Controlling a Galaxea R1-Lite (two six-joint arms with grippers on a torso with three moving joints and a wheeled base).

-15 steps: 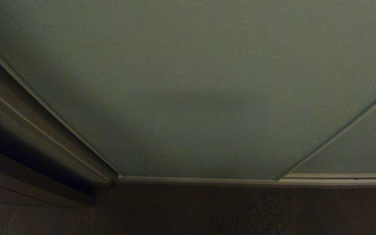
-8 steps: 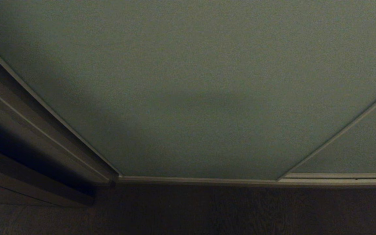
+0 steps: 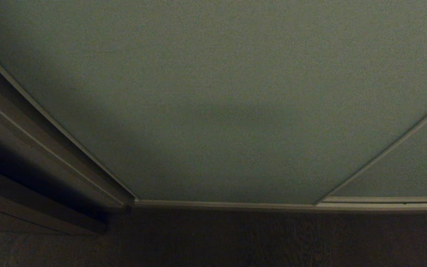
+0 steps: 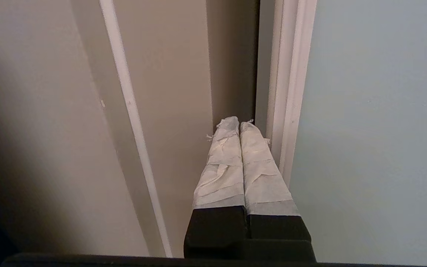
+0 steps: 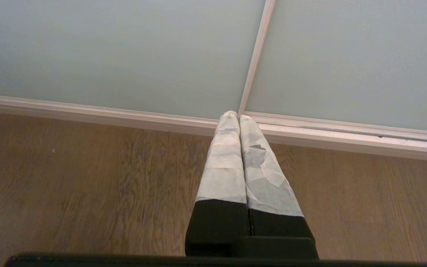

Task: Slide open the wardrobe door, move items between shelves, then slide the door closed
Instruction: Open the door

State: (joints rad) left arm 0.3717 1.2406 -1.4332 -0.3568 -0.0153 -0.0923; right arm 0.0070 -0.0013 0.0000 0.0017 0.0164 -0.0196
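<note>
The sliding wardrobe door [image 3: 221,111] is a pale grey-green panel that fills most of the head view, and it is shut. In the left wrist view the same door [image 4: 376,129] shows with its off-white frame edge [image 4: 291,92]. My left gripper [image 4: 239,124] is shut with nothing in it. Its taped tips sit in the dark narrow gap [image 4: 235,66] right beside that frame edge. My right gripper [image 5: 234,115] is shut and empty, hanging low over the wooden floor in front of the door's bottom rail. The items and the shelves are hidden. Neither arm shows in the head view.
A beige side panel [image 4: 161,92] with a slim white strip [image 4: 124,92] stands on the other side of the gap. A second door panel [image 3: 413,167] adjoins on the right. A bottom track [image 3: 235,204] runs along the wood floor [image 5: 69,185].
</note>
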